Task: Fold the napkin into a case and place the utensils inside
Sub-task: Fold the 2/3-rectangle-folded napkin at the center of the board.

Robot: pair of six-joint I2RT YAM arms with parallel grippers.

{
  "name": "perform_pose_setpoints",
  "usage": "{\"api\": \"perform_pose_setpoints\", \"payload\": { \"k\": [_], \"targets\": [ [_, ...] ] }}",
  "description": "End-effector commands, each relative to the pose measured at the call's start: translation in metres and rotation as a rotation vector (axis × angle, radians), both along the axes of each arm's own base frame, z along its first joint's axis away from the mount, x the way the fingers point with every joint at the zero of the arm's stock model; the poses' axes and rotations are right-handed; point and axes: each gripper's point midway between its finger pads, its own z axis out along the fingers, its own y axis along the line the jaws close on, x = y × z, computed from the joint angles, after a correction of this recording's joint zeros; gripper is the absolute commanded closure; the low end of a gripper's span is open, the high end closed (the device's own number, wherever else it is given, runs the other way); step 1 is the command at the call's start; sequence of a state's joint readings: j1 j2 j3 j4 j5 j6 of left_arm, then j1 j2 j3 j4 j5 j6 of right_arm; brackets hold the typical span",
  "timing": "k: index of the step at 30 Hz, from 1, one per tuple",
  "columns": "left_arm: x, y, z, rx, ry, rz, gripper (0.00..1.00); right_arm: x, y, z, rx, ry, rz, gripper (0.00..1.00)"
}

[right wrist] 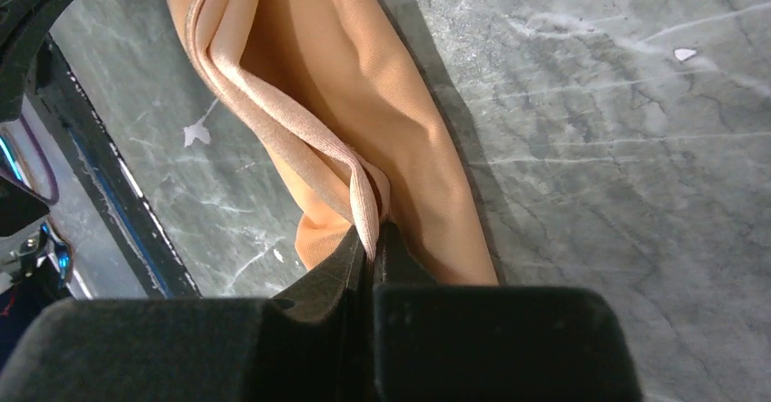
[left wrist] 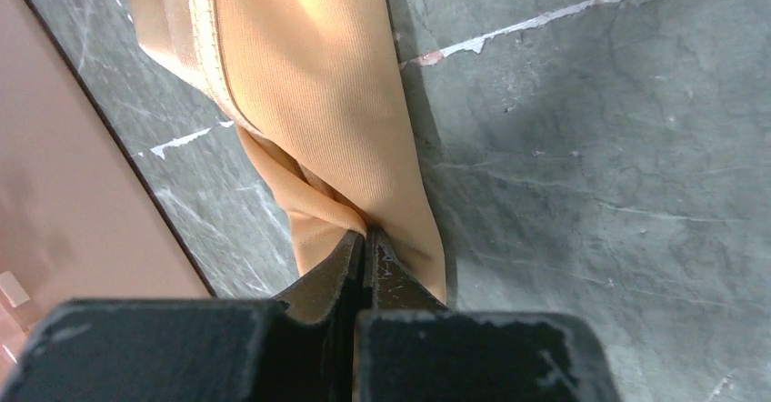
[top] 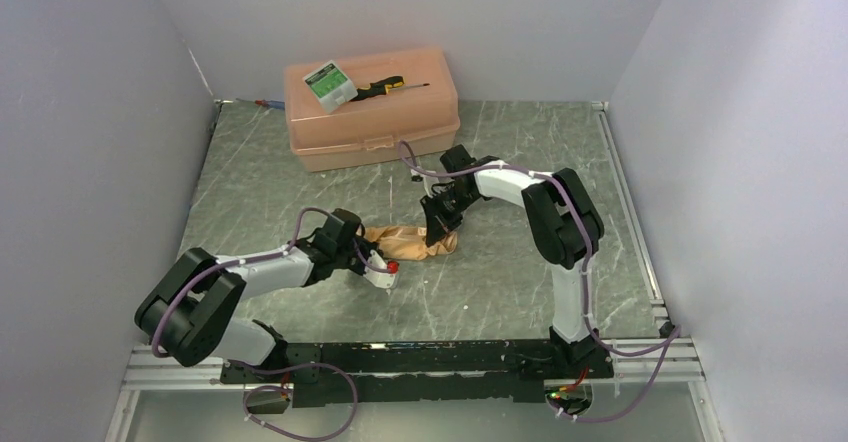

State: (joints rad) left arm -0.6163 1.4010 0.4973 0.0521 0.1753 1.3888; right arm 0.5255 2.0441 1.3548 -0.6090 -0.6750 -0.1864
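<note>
The limp peach-orange cloth napkin is clamped endwise (hems should grip best) by left gripper and right gripper.

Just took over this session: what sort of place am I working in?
Likely a lab test cell: plain white walls enclose a marble-patterned table, and a peach plastic toolbox carries a screwdriver.

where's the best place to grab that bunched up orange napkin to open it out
At its two ends, one tool on each, pinching the edge from the side. The napkin lies bunched into a narrow strip, so pulling the ends apart would likely spread it. The left tool and right tool are each shut on an end.
</note>
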Motion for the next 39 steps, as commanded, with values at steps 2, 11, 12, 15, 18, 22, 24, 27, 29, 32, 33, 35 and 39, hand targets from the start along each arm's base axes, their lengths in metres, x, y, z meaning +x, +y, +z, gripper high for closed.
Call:
{"api": "perform_pose_setpoints", "payload": {
  "k": [2, 11, 12, 15, 18, 22, 24, 27, 29, 32, 33, 35, 39],
  "targets": [
    [-0.023, 0.011, -0.012, 0.024, 0.134, 0.060, 0.92, -0.001, -0.006, 0.000, 0.013, 0.085, -0.022, 1.00],
    [-0.008, 0.000, 0.015, -0.048, 0.137, 0.141, 0.73, -0.007, -0.013, -0.015, -0.003, 0.115, -0.011, 1.00],
    [-0.008, -0.002, 0.019, -0.064, 0.148, 0.149, 0.69, -0.008, -0.013, -0.015, 0.001, 0.117, -0.008, 1.00],
    [-0.007, -0.011, 0.037, -0.112, 0.182, 0.164, 0.61, -0.009, -0.013, -0.017, 0.004, 0.121, -0.005, 1.00],
    [-0.017, -0.018, 0.045, -0.149, 0.266, 0.174, 0.57, -0.010, -0.010, -0.015, 0.019, 0.124, 0.000, 1.00],
    [-0.033, -0.034, 0.051, -0.216, 0.372, 0.138, 0.57, -0.010, -0.007, -0.012, 0.039, 0.122, 0.001, 1.00],
    [-0.039, -0.043, 0.050, -0.243, 0.401, 0.097, 0.57, -0.011, -0.005, -0.010, 0.053, 0.123, 0.002, 1.00],
    [-0.040, -0.056, 0.044, -0.256, 0.415, 0.038, 0.58, -0.012, -0.004, -0.007, 0.072, 0.124, 0.003, 1.00],
    [-0.036, -0.063, 0.038, -0.259, 0.401, 0.004, 0.59, -0.013, -0.002, -0.004, 0.090, 0.126, 0.005, 1.00],
    [-0.027, -0.071, 0.032, -0.268, 0.348, -0.039, 0.60, -0.014, 0.001, -0.002, 0.110, 0.130, 0.006, 1.00],
    [-0.023, -0.073, 0.030, -0.270, 0.337, -0.039, 0.61, -0.015, 0.001, -0.002, 0.114, 0.133, 0.005, 0.99],
    [-0.018, -0.076, 0.028, -0.274, 0.326, -0.037, 0.61, -0.016, 0.003, 0.000, 0.132, 0.135, 0.007, 0.97],
    [-0.013, -0.081, 0.025, -0.289, 0.314, -0.036, 0.63, -0.017, 0.007, 0.008, 0.188, 0.127, 0.008, 0.90]
  ]
}}
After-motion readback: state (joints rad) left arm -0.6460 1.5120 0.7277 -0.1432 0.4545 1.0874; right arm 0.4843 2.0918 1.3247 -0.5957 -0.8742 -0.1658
